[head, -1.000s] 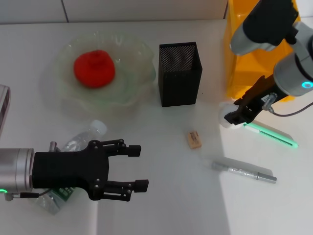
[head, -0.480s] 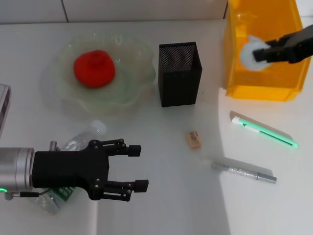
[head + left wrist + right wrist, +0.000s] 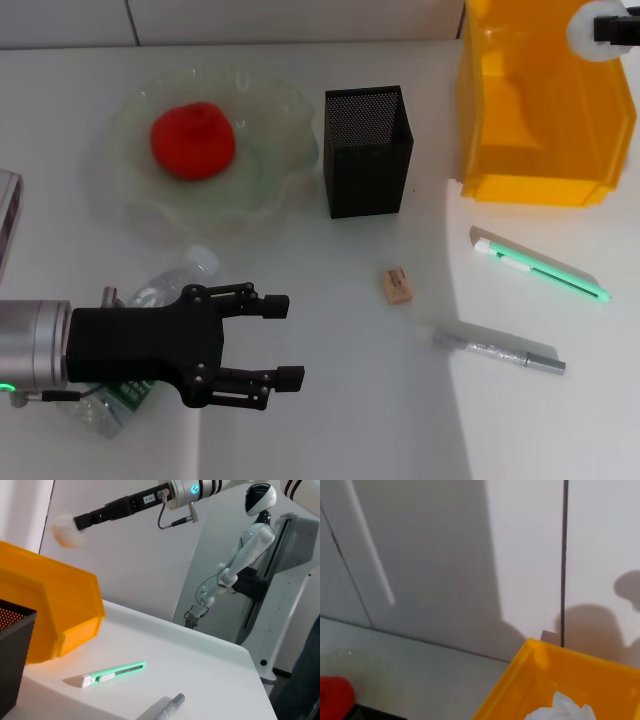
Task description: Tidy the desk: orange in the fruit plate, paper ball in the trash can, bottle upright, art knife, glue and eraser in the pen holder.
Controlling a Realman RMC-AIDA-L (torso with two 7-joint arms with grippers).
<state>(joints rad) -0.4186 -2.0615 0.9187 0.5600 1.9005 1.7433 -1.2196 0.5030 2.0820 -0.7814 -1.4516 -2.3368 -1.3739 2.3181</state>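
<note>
With the red-orange orange [image 3: 193,139] already in the pale-green ruffled glass fruit plate [image 3: 281,189], my right gripper [image 3: 603,30] pinched the white crumpled paper ball [image 3: 582,32] above the orange-yellow plastic trash can [image 3: 535,160], while the bottle, knife, glue and eraser waited.

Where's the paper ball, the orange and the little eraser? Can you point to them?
paper ball [image 3: 584,30], head view, its white front.
orange [image 3: 193,139], head view, middle of its bumpy skin.
eraser [image 3: 397,284], head view, its tan top face.

A red-orange orange [image 3: 193,139] sits in a pale-green fruit plate [image 3: 283,185]. The pen holder [image 3: 368,150] is black mesh. The trash can [image 3: 535,110] is bright orange-yellow.
</note>
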